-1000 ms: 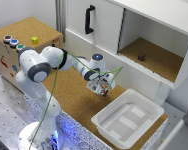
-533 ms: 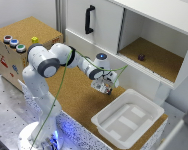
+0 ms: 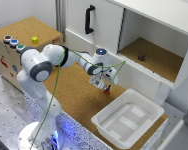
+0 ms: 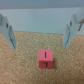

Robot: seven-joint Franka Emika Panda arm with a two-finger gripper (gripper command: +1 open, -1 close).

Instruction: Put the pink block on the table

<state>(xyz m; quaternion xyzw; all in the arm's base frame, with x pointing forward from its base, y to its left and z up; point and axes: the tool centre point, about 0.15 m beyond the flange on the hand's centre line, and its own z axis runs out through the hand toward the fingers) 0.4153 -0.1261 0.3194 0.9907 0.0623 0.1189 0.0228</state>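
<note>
The pink block (image 4: 46,58) is a tiny pinkish-red cube with a dark mark on it. It lies on the cork of the table (image 3: 69,95), free of both fingers. In the exterior view the pink block (image 3: 107,91) sits just below my gripper (image 3: 105,84), near the white bin. In the wrist view my gripper (image 4: 40,42) is open, with one fingertip (image 4: 9,35) on each side, set wider than the cube and slightly above it.
A white plastic bin (image 3: 126,120) stands on the table just to the exterior view's right of the block. A dark purple block (image 3: 141,57) lies in the open white cabinet (image 3: 159,62). A yellow block (image 3: 34,40) sits on the cork-topped box with coloured buttons (image 3: 14,43).
My gripper has moved a little toward the exterior view's right and higher, closer to the bin. The upper arm has swung the same way.
</note>
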